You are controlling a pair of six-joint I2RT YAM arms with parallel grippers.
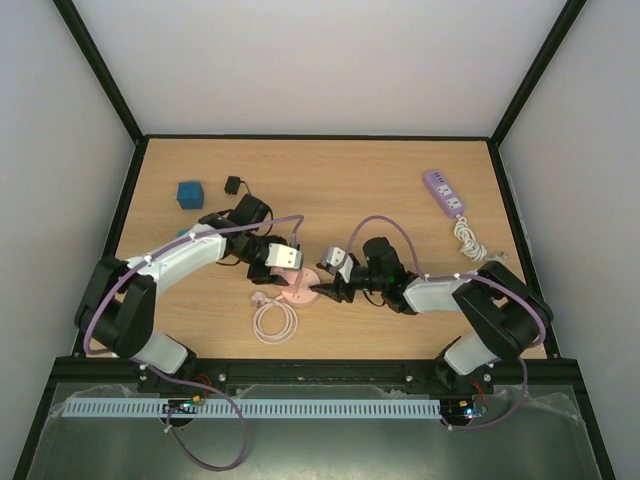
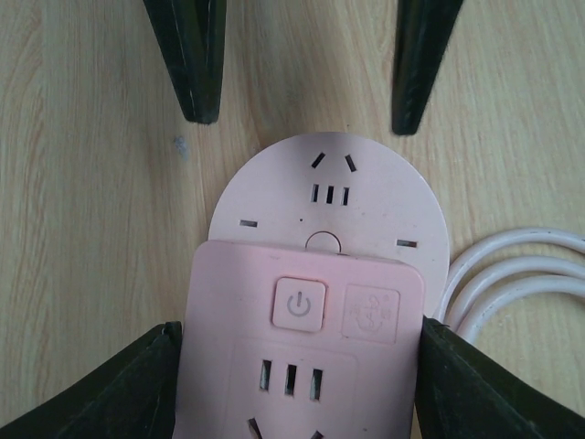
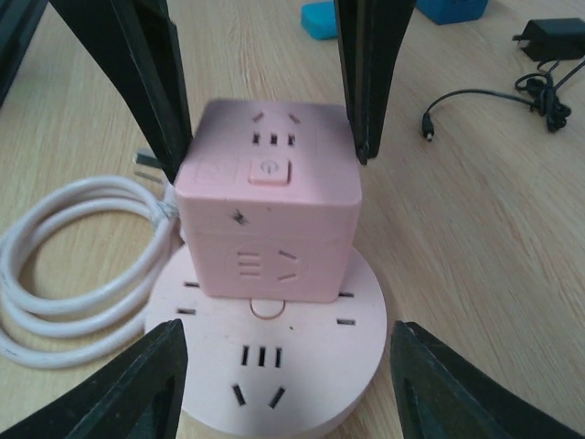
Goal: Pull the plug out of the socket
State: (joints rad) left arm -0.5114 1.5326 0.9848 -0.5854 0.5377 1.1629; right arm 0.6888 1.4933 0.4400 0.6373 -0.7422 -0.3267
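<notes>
A pink cube plug [image 3: 270,210] stands plugged into the round pink socket [image 3: 302,366], which lies flat on the wooden table. My left gripper [image 2: 299,329] is shut on the cube plug [image 2: 238,293], one finger pressed to each of its side faces. The round socket [image 2: 366,210] shows beyond the cube. My right gripper [image 3: 288,329] is open, its fingers [image 3: 137,384] straddling the near part of the round socket without clamping it. From above, both grippers meet over the socket [image 1: 303,293] at the table's middle front.
The socket's white cord [image 1: 273,322] lies coiled beside it, toward the front left. A purple power strip [image 1: 443,193] with a white cable sits at the back right. At the back left rest a blue cube [image 1: 190,194] and a black adapter [image 1: 233,185].
</notes>
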